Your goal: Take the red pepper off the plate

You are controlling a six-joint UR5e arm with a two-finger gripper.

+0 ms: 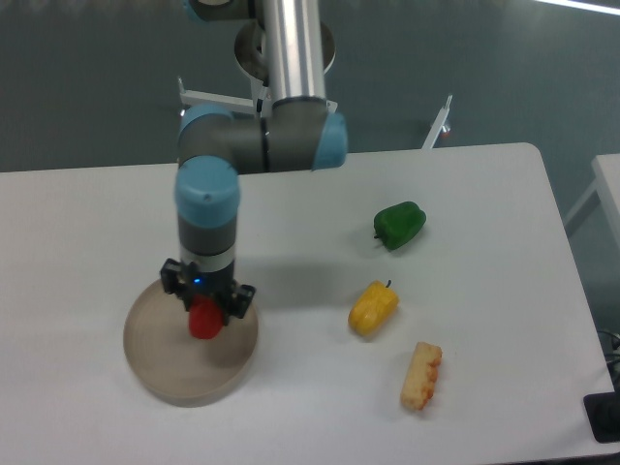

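Closed on the red pepper between the fingers of the gripper, pepper hanging just under the tool and seemingly raised off the plate below, leaving only a clean lift clear.

White tabletop with a rounded far-right corner, evenly lit. Behind it, a dark grey-teal floor or wall, plain. Two white metal brackets at the tabletop's far edge. At far right, edge of a second white surface. Bright strip of light along the top right corner.
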